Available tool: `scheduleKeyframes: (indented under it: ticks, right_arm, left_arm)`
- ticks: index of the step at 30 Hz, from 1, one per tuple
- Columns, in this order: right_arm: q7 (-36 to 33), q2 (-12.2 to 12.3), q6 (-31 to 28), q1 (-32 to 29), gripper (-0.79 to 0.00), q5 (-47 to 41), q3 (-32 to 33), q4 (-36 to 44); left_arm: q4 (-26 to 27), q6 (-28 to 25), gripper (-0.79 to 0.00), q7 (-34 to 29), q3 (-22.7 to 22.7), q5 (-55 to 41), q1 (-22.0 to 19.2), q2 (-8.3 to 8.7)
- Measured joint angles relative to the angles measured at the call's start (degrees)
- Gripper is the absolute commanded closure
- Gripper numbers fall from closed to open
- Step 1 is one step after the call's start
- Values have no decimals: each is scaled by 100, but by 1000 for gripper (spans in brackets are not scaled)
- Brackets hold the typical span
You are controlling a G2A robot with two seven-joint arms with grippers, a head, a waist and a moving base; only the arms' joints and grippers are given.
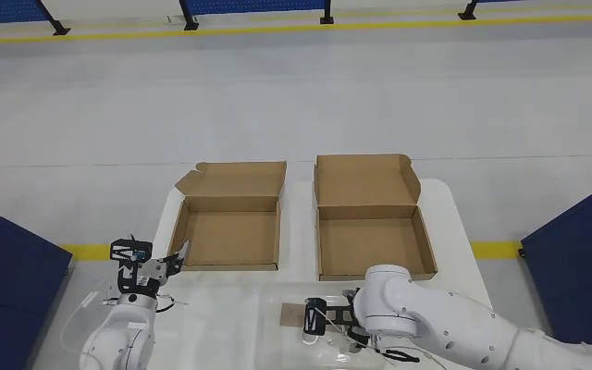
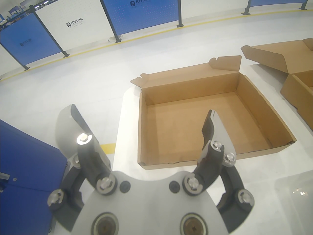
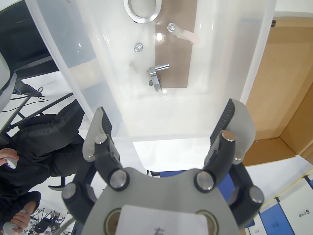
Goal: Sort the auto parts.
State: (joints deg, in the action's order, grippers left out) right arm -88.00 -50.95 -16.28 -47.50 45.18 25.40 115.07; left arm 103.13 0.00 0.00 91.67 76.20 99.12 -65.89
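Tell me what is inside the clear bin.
A metal ring, two bolts, a silver bracket and a pale plastic piece lie in the clear bin. Whether the brown sheet is inside or underneath cannot be told.

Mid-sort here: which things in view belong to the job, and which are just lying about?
Job: clear bin, metal ring, two bolts, metal bracket, pale plastic piece, left box, right box, left gripper, right gripper (both open).
Lying about: brown sheet below the parts, blue partitions.

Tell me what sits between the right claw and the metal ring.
Right wrist view: a bent metal bracket and a small bolt lie between the right claw and the ring, inside the clear bin.
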Motion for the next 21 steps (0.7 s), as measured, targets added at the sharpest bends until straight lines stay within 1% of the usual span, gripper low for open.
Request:
scheduleKeyframes:
  ticks: [5, 12, 21]
  right_arm:
    - [178, -7, -71, -107, -785, 242, -73, -67]
    - [230, -88, 60, -196, -785, 620, -192, -183]
    - [355, -194, -42, -247, -785, 597, -260, -453]
  left_arm:
    - [0, 0, -785, 0, 0, 0, 0, 0]
    - [0, 0, -785, 0, 0, 0, 0, 0]
    - [0, 0, -785, 0, 0, 0, 0, 0]
